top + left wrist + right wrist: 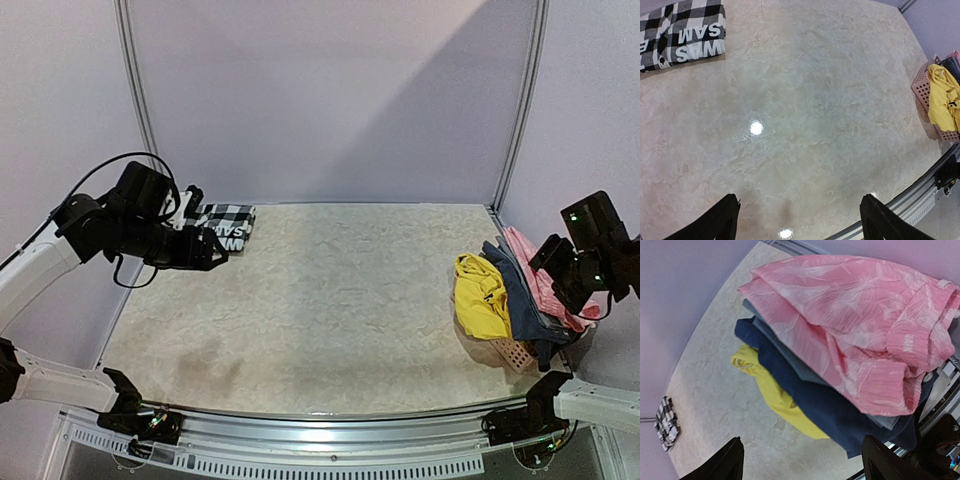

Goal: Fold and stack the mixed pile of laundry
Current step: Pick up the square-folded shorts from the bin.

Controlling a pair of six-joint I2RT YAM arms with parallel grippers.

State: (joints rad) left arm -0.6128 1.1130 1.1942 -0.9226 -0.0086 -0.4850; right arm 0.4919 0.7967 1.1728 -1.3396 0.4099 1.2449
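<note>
A: Laundry first. Where does the checked shirt point(226, 224) sit?

B: Folded flat on the surface point(330, 300), white lettering facing up. It is ahead of the left tool point(800, 201) and off to one side, apart from it, not between the fingers.

A: The rest of the pile?

B: Heaped directly in front of the right tool point(803, 442). The pink garment point(855, 325) is on top and crumpled. The blue garment point(820, 405) is under it, showing a paler grey-blue layer at its upper edge. The yellow garment point(775, 395) is lowest and pokes out toward the open surface. The heap rests on a salmon perforated basket point(512, 352) on the right tool's side of the surface, well apart from the shirt.

A: Tool state, left?

B: Fingers spread wide with only bare surface between them. It touches nothing and hangs above the surface.

A: Right?

B: Fingers also apart, hovering over the heap. No cloth is caught between them, and the pink garment is nearest. I cannot tell from the wrist view whether the tips touch the fabric.

A: Surroundings?

B: Pale walls enclose the surface, with a metal rail along the near edge.
</note>
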